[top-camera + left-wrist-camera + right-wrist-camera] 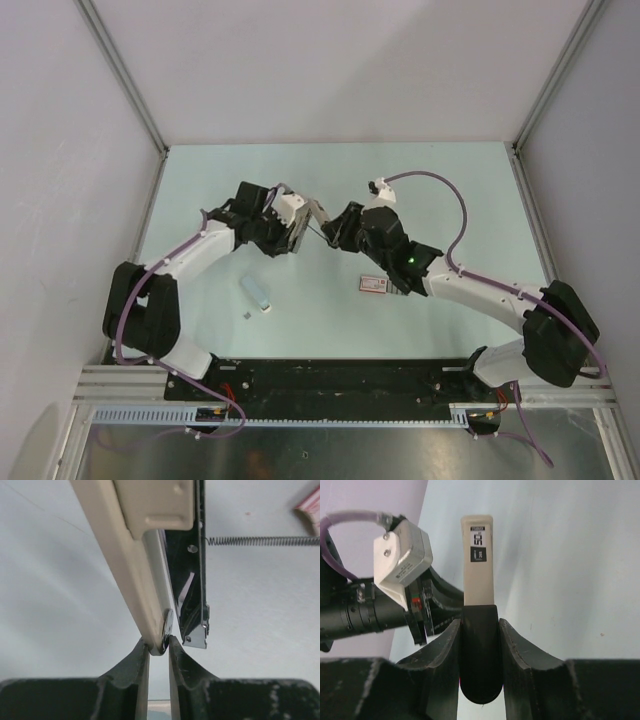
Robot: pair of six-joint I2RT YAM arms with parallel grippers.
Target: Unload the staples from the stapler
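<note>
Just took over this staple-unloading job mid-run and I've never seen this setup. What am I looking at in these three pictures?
The machine is a left arm and a right arm, bolted at the near edge of a table. The overhead picture looks down from behind them. The other two come from a camera on each wrist, looking past its own fingers. Both hands grip the white stapler, which looks opened up between them. The left hand pinches a thin edge, with a stretched spring beside it. The right hand clamps the dark end. On the table lie a pink-and-white box and a pale translucent piece.
</note>
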